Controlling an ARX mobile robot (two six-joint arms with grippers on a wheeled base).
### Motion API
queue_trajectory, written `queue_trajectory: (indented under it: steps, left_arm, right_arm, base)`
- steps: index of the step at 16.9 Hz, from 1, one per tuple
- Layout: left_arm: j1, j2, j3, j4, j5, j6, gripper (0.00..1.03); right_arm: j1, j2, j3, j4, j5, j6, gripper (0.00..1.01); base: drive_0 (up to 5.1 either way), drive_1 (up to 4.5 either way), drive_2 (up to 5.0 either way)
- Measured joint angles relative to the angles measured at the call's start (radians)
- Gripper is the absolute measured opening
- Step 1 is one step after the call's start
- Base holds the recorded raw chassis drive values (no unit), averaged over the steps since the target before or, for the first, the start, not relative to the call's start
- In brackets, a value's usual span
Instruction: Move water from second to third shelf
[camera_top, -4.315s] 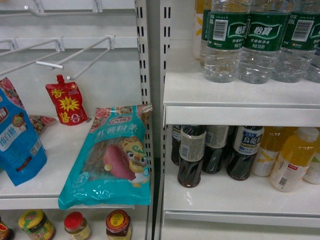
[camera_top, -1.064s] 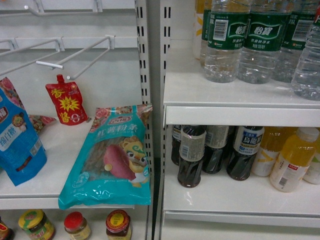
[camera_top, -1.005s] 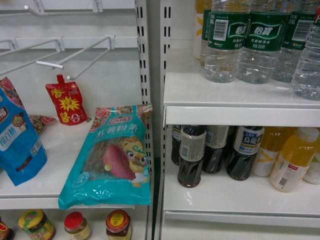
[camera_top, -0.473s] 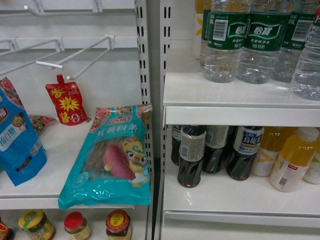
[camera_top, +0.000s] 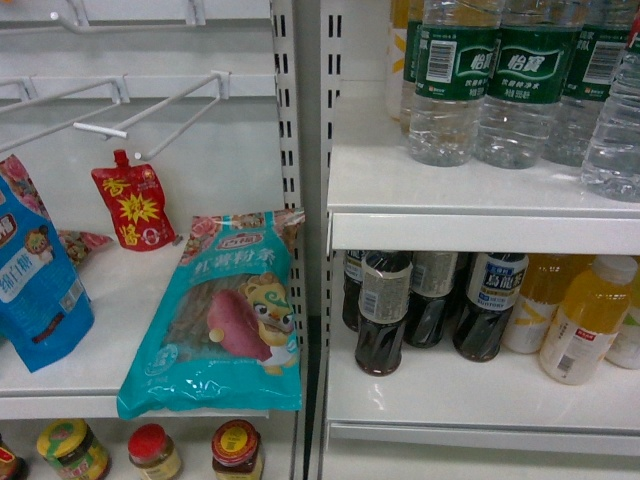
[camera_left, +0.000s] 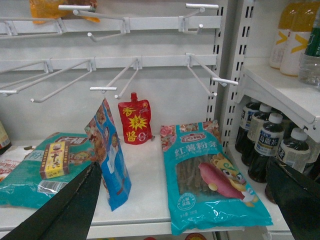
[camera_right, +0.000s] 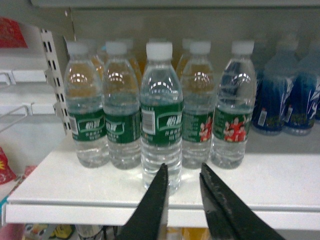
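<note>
Backing away from the clear ribbed green-labelled water bottle (camera_right: 161, 120) on the white shelf (camera_right: 100, 192), the right pincer (camera_right: 181, 172) is seen slightly spread, empty. Only drawing back is judged necessary next. The left pincer (camera_left: 185, 187) is held wide apart, idle.

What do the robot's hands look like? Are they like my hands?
Not much like yours. Each hand is just two flat black fingers that narrow to a point, like a beak. The right hand shows its two smooth, dark, blade-shaped fingers best. The left hand shows as two matte black wedges at the picture's bottom corners. No cables, markings or arm parts show in these pictures.
</note>
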Motion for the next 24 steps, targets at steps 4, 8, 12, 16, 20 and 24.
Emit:
queue_trajectory:
  steps: [4,8,12,16,20,24]
  left_arm:
    - [0.000,0.000,0.000,0.000,0.000,0.000,0.98]
    - [0.000,0.000,0.000,0.000,0.000,0.000,0.98]
    - [0.000,0.000,0.000,0.000,0.000,0.000,0.98]
    - [0.000,0.000,0.000,0.000,0.000,0.000,0.98]
    - [0.000,0.000,0.000,0.000,0.000,0.000,0.98]
    - [0.000,0.000,0.000,0.000,0.000,0.000,0.98]
  right_arm:
    - [0.000,-0.095,-0.177,0.032,0.001,-0.002,0.02]
    - [0.000,-0.193,-0.276,0.023,0.001,-0.002,0.02]
    - [0.000,-0.290,-0.329,-0.016,0.001,-0.002,0.02]
    - [0.000,-0.387,-0.361,-0.073,0.001,-0.002,0.02]
    - [0.000,-0.463,-0.392,-0.106,0.001,-0.002,0.02]
    - [0.000,-0.647,-0.387,-0.285,0.004,-0.003,0.02]
  base:
    - [0.0,0.00,0.0]
    - [0.0,0.00,0.0]
    - [0.0,0.00,0.0]
    - [0.0,0.00,0.0]
    - [0.0,0.00,0.0]
    - [0.0,0.00,0.0]
